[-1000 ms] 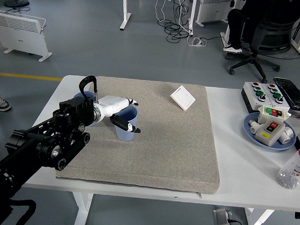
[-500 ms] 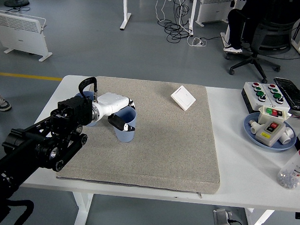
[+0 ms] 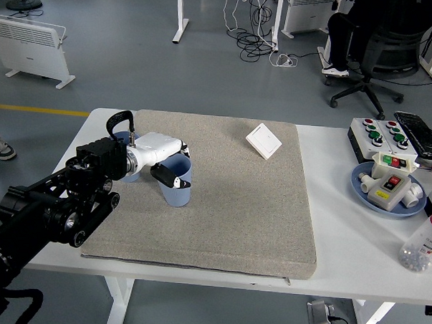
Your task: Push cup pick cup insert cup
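The left hand point(image 3: 165, 167) has its fingers wrapped round a blue cup point(image 3: 176, 183) on the left of the grey mat point(image 3: 236, 199). A second blue cup point(image 3: 122, 165), mostly hidden behind the wrist, sits just left. Misaligned rims could jam the insertion or tip either cup.

- The left arm point(image 3: 52, 209) is black and bulky, built of blocky segments with round joint housings.
- A round silver cap and small screws show on its side.
- A black cable point(image 3: 119, 120) loops above the wrist.
- The left hand point(image 3: 162, 156) has a white shell and dark fingertips point(image 3: 173, 182).
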Controlling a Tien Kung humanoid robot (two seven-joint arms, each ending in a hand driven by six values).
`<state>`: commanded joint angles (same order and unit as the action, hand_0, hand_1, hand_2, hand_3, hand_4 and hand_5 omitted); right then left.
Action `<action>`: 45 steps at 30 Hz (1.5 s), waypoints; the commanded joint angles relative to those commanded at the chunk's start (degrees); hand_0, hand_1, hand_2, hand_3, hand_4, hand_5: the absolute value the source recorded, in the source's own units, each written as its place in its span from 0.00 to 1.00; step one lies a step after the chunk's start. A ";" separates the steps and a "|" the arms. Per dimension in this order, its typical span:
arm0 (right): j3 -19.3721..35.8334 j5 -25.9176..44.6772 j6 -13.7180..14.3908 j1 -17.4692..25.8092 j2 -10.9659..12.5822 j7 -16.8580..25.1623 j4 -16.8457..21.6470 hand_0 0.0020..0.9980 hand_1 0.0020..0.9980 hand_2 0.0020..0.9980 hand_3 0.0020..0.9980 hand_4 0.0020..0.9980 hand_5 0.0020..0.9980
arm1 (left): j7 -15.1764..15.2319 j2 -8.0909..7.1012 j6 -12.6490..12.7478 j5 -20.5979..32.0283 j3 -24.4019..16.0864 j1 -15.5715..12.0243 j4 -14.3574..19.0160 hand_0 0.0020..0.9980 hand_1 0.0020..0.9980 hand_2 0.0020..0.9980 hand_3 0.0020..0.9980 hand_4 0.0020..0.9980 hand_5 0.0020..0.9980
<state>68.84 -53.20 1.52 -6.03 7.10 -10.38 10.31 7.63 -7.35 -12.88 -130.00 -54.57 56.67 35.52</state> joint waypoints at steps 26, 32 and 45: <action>1.10 0.37 0.09 0.51 0.09 0.12 0.00 0.76 0.63 0.64 0.56 0.08 0.46 | -3.34 -12.48 -8.25 1.14 -3.83 4.43 19.92 0.22 0.48 0.52 0.50 0.80 0.32; 1.22 0.33 0.15 0.92 0.08 0.07 0.00 0.76 0.63 0.64 0.56 0.08 0.46 | -2.48 -14.98 -8.42 0.00 -5.29 7.48 16.03 0.23 0.48 0.52 0.50 0.80 0.32; 0.66 0.01 0.18 1.07 -0.02 -0.11 0.00 0.76 0.63 0.64 0.56 0.08 0.46 | 0.57 -14.32 -4.75 0.00 -3.54 7.77 4.72 0.24 0.49 0.52 0.50 0.80 0.28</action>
<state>69.50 -53.18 1.70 -4.97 7.08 -10.49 10.31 8.20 -21.68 -17.62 -130.00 -58.11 64.44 40.24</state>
